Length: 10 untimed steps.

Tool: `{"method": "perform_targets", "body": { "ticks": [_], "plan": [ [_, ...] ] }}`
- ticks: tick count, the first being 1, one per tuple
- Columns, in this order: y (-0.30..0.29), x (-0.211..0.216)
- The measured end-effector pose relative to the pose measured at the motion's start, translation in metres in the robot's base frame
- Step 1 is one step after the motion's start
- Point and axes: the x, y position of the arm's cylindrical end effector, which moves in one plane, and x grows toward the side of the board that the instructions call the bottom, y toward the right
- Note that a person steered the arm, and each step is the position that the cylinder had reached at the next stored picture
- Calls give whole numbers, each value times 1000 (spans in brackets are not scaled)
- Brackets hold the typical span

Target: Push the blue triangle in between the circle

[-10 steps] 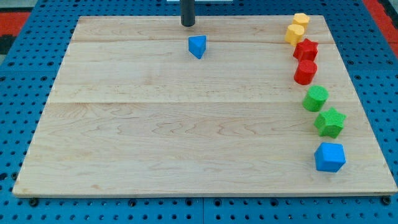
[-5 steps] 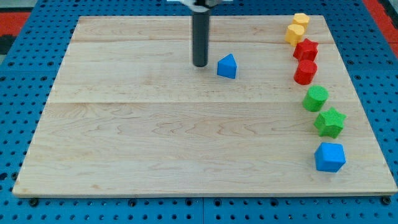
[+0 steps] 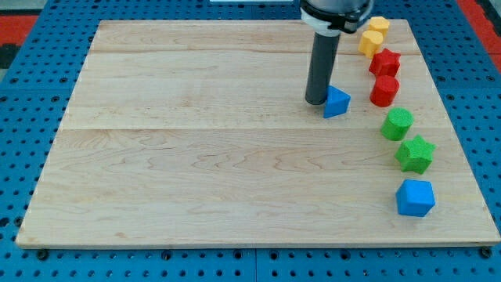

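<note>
My tip (image 3: 316,102) touched the blue triangle's (image 3: 337,103) left side; its point faced up-right, towards the red cylinder (image 3: 383,92).

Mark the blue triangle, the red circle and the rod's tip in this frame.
blue triangle (image 3: 337,103): camera view, on its front face.
red circle (image 3: 383,92): camera view, on its side wall, at the triangle's right.
my tip (image 3: 316,101): camera view, the rod's very end, against the triangle's left side.
</note>
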Motion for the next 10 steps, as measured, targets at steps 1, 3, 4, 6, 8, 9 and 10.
{"method": "perform_targets", "body": {
  "ticks": [1, 3, 4, 6, 8, 9, 10],
  "plan": [
    [5, 8],
    [16, 16],
    [31, 16],
    [40, 4],
    [54, 6],
    [59, 7],
    [68, 7]
  ]
}}
